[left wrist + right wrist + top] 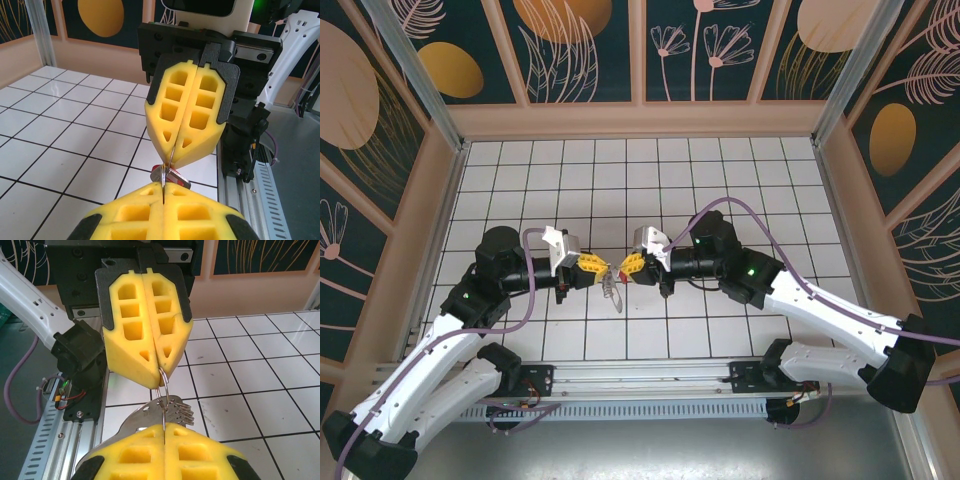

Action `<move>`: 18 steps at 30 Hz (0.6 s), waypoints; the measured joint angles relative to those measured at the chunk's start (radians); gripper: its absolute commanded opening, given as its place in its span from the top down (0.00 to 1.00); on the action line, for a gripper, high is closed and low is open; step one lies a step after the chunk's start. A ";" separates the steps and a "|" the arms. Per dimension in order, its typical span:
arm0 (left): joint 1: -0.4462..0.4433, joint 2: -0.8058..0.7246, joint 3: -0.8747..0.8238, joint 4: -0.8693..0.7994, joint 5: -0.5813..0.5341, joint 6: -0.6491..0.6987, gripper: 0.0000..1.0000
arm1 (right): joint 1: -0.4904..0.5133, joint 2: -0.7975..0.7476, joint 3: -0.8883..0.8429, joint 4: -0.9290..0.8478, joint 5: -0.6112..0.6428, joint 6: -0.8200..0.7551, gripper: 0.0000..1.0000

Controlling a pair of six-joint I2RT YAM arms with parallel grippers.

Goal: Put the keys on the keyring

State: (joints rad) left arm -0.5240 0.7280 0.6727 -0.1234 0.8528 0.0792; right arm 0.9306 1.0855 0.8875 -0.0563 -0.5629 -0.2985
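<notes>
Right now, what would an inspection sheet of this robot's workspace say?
Surface: white tiled table with dark grid lines.
Job's things: keyring held above the table between both grippers; keys hang bunched on it.
Clutter: nothing seen.
Grippers: left gripper and right gripper meet tip to tip, each shut on the keyring.
Cables: purple cables loop along both arms.
Surroundings: dark patterned wall panels in pale frames.
</notes>
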 measured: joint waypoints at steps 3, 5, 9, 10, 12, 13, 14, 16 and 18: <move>0.000 0.000 0.000 0.000 0.000 0.000 1.00 | -0.002 0.000 0.000 0.001 -0.006 0.002 1.00; 0.000 0.000 0.000 0.000 0.000 0.000 1.00 | -0.002 0.000 0.000 0.001 -0.008 0.003 1.00; 0.000 0.000 0.000 0.000 0.000 0.000 1.00 | -0.005 0.000 0.000 0.004 -0.010 0.004 1.00; 0.000 0.000 0.000 0.000 0.000 0.000 1.00 | -0.007 0.000 0.000 0.006 -0.011 0.007 1.00; 0.000 0.000 0.000 0.000 0.000 0.000 1.00 | -0.009 0.000 0.000 0.008 -0.012 0.011 1.00; 0.000 0.000 0.000 0.000 0.000 0.000 1.00 | -0.009 0.000 0.000 0.007 -0.013 0.013 1.00; 0.000 0.000 0.000 0.000 0.000 0.000 1.00 | -0.009 0.000 0.000 0.007 -0.014 0.014 1.00; 0.000 0.000 0.000 0.000 0.000 0.000 1.00 | -0.009 0.000 0.000 0.008 -0.014 0.017 1.00; 0.000 0.000 0.000 0.000 0.000 0.000 1.00 | -0.011 0.000 0.000 0.008 -0.015 0.018 1.00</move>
State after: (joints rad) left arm -0.5240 0.7280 0.6727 -0.1230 0.8528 0.0792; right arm 0.9199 1.0855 0.8875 -0.0486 -0.5777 -0.2810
